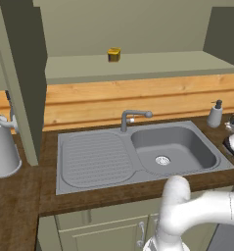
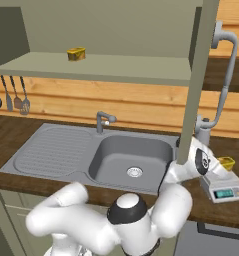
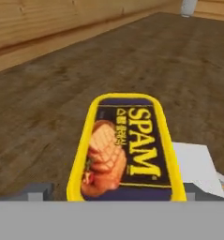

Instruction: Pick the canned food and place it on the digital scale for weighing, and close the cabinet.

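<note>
Right in front of the hand camera is the canned food, a flat yellow can with rounded corners, a dark label and a picture of pink meat on it. It sits between the grey finger ends, and the gripper looks to be still open around it, though the fingertips themselves are mostly hidden. In the right base view the can is just behind the digital scale, a low light-grey box with a small screen, so I think the arm is about to pick it up and set it down there to be weighed. The scale rests on the dark wooden counter, which looks rough and streaky. Further off is the smooth grey sink with its bent tap and a soap bottle beside it. Up high, the cabinet is open (its tall door sticks out toward us), and a second small yellow-and-brown can sits on its plain shelf. The door has yet to be shut.
</note>
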Available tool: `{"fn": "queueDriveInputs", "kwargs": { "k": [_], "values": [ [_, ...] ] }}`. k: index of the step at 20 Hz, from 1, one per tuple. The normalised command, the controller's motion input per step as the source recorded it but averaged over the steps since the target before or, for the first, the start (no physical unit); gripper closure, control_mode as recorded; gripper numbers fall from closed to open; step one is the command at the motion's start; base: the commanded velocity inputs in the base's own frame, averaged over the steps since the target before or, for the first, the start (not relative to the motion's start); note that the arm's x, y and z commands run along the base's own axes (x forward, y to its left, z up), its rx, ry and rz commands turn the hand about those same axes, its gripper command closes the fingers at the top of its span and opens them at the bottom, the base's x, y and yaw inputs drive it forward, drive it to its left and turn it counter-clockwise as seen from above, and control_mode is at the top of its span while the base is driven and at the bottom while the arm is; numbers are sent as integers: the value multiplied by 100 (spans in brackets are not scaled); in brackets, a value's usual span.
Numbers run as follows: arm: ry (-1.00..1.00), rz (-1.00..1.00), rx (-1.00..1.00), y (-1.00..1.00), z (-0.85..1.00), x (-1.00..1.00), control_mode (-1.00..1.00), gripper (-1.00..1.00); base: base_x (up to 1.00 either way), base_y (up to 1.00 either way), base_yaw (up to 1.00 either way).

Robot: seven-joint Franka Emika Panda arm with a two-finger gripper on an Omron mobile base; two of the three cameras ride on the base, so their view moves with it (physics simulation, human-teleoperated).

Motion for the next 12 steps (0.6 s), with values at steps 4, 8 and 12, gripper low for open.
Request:
{"fn": "queueDriveInputs", "kwargs": {
  "k": [4, 8, 12],
  "values": [
    [0, 0, 6, -29, -3, -27, -100, -100, 0, 0, 0],
    [-7, -1, 3, -13, -2, -94, -100, -100, 0, 0, 0],
    [-13, -3, 1, -4, -13, -100, -100, -100, 0, 0, 0]
  ]
}}
